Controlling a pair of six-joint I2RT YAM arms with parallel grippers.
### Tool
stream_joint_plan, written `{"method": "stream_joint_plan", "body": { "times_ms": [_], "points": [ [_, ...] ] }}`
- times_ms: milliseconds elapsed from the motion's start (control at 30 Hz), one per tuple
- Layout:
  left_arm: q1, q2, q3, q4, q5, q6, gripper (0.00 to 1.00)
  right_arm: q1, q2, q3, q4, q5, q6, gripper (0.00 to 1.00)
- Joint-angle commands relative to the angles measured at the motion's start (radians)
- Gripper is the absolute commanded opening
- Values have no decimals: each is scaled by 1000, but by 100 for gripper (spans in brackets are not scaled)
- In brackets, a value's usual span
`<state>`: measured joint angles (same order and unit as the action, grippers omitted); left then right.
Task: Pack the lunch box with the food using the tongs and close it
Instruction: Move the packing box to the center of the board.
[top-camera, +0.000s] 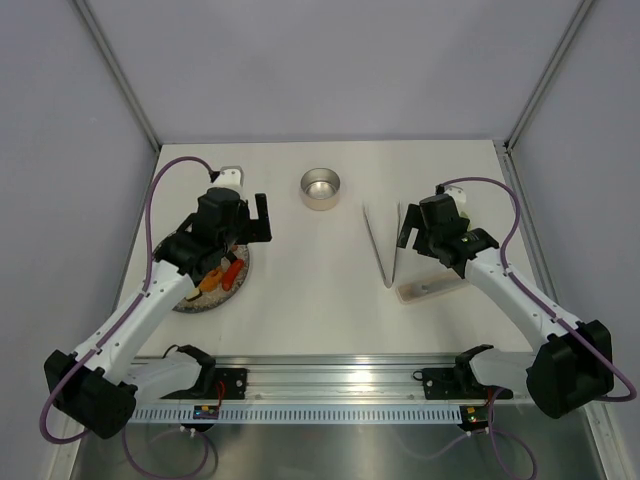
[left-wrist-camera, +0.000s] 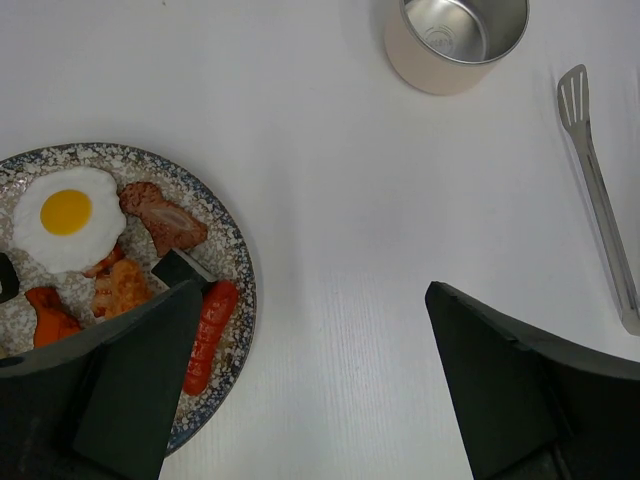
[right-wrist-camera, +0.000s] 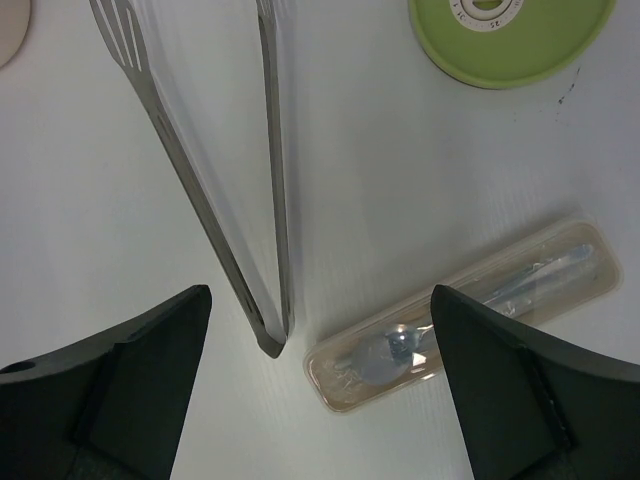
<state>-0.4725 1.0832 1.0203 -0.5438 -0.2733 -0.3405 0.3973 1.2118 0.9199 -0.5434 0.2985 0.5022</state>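
The lunch box (top-camera: 320, 188) is a round steel tin standing open and empty at the back centre, also seen in the left wrist view (left-wrist-camera: 456, 40). Its green lid (right-wrist-camera: 510, 35) lies flat, apart from it. The tongs (top-camera: 378, 245) lie on the table in a narrow V, joined end (right-wrist-camera: 270, 330) nearest me. The food sits on a speckled plate (left-wrist-camera: 235, 260): fried egg (left-wrist-camera: 66, 215), brownish piece (left-wrist-camera: 165, 220), orange chunks (left-wrist-camera: 125, 285), red sausage (left-wrist-camera: 205, 335). My left gripper (left-wrist-camera: 315, 300) hangs open over the plate's right edge. My right gripper (right-wrist-camera: 320, 295) hangs open above the tongs' joined end, holding nothing.
A translucent plastic case (right-wrist-camera: 470, 310) with cutlery inside lies just right of the tongs' joined end, also seen from above (top-camera: 430, 290). The plate (top-camera: 205, 305) sits at the left under the left arm. Walls enclose the table at the back and sides.
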Motion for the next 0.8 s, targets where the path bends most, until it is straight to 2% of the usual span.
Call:
{"method": "stream_joint_plan", "body": {
  "times_ms": [0,433,567,767],
  "points": [
    [-3,-28,6,21,-3,5,99,8,-3,31,16,21,10,99],
    [-3,-19,1,-13,-15,-18,99,8,-11,20,-4,-4,-4,99],
    [8,50,37,-115,-104,-57,99,9,-24,17,-15,2,-8,100],
    [21,132,72,-168,-84,-84,99,8,-26,13,-10,-4,-14,100]
  ]
}}
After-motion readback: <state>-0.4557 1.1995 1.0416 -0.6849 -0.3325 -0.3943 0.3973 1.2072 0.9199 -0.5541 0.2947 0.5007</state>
